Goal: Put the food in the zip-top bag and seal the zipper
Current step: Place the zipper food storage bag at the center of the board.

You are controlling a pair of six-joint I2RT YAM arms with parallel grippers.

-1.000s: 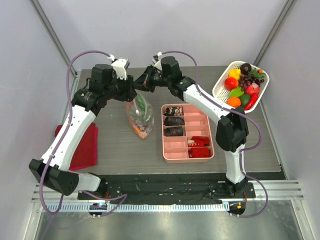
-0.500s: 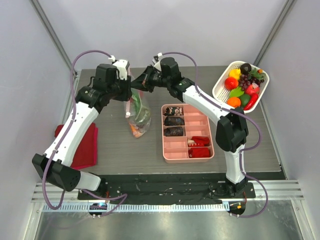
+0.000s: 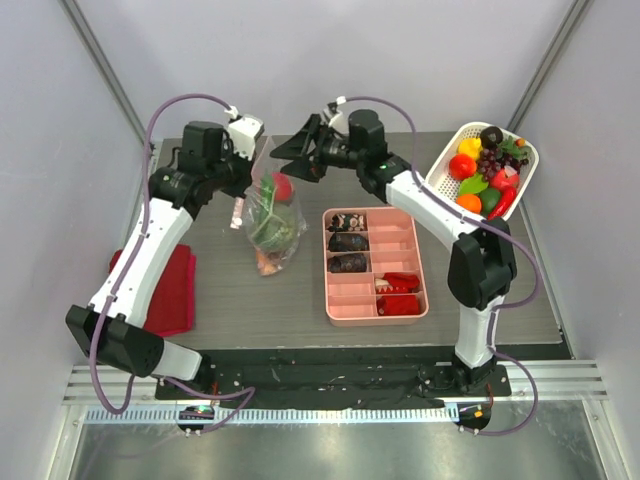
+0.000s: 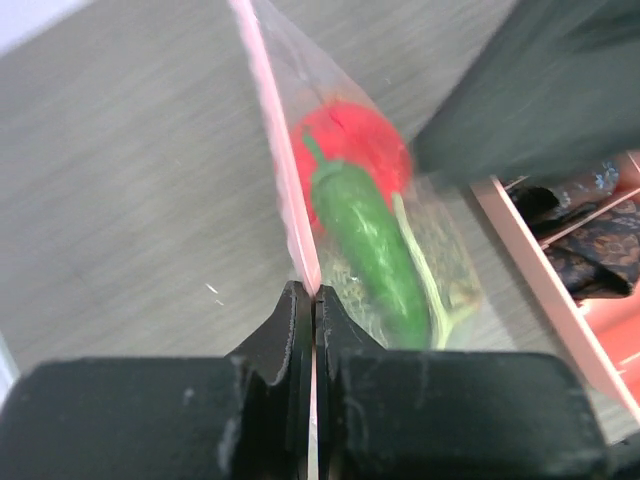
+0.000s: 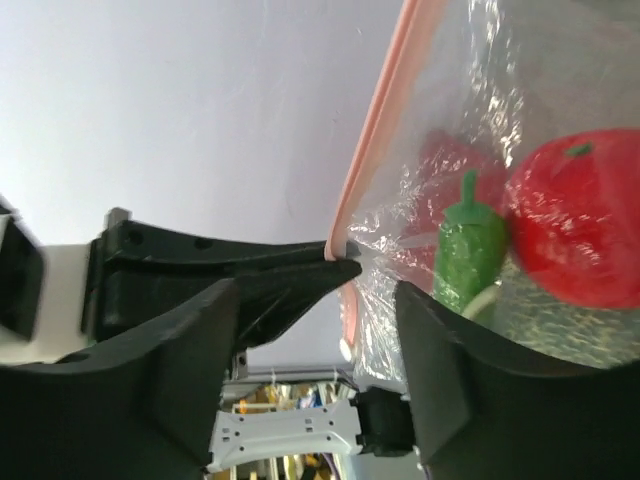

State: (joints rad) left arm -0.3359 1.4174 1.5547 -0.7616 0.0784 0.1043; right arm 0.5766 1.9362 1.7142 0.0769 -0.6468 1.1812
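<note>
The left arm rises from the near left corner of the worktop, elbow high, and bends in toward the far edge. Its end effector (image 4: 312, 300) points down at the bag's upper end. Its fingers are pressed fully together on the zipper (image 4: 283, 170), a pale pink strip running along one edge of the zip-top bag (image 3: 270, 215); the strip passes straight between the fingertips.

The right arm stretches from the near right corner across to the far edge, forearm passing over the far end of the pink compartment tray (image 3: 375, 300). Its end effector (image 3: 298, 155) sits just right of the bag's top, tilted toward it. The fingers are spread wide and grip nothing. In the right wrist view the zipper runs up between them, with the left end effector's pointed tip pinching it.

The bag is clear and crinkly and stands left of the tray, near the far edge and left of the middle. Its top is held up. Inside are a red tomato (image 4: 350, 150), a green pepper (image 4: 365, 240) and some leafy green. An orange piece (image 3: 265, 262) lies at its lower end. More food fills a white basket (image 3: 440, 170) at the far right corner. A red cloth (image 3: 165, 290) lies along the left edge.
</note>
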